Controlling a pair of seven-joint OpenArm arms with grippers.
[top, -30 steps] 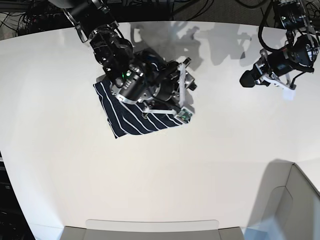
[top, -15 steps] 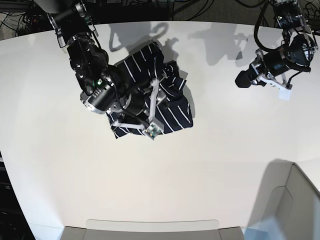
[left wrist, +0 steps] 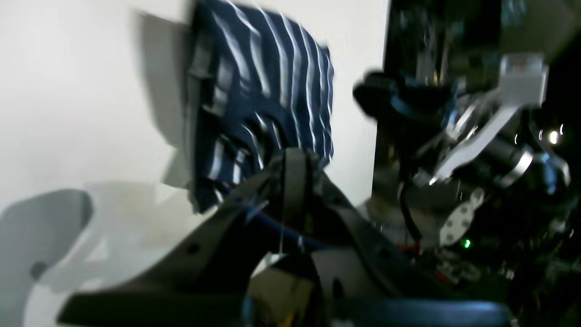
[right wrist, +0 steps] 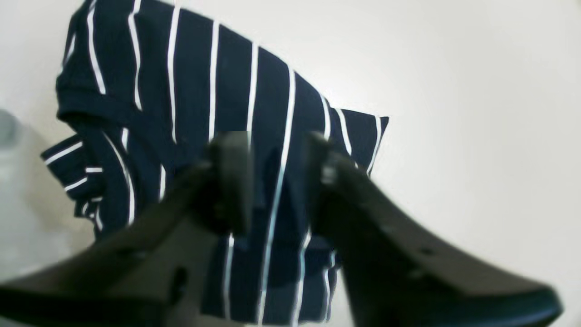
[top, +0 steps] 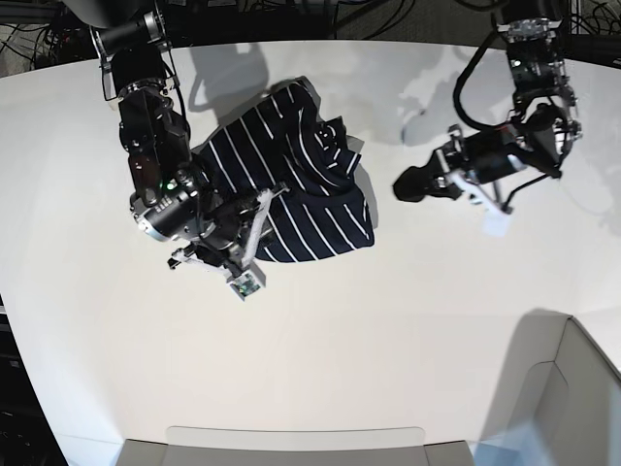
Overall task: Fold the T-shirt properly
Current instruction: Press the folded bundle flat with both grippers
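The T-shirt [top: 301, 160], dark navy with thin white stripes, lies folded into a rumpled packet on the white table, left of centre. It fills the top of the right wrist view [right wrist: 218, 91] and shows blurred in the left wrist view [left wrist: 272, 91]. My right gripper [top: 267, 206] hovers over the shirt's near-left edge. Its fingers [right wrist: 231, 181] stand apart with a gap, and the fabric lies flat beyond them, not pinched [right wrist: 277, 172]. My left gripper [top: 403, 184] hangs over bare table to the right of the shirt, its jaws pressed together on nothing [left wrist: 295, 165].
A grey bin [top: 572, 388] stands at the near right corner, and a grey tray edge [top: 291, 439] runs along the front. Cables lie beyond the table's far edge. The right arm's body [left wrist: 476, 150] shows at the right of the left wrist view.
The right arm has drawn back to the left off the shirt, leaving it rumpled and spread wider, and its jaws have narrowed. The left arm has swung left toward the shirt.
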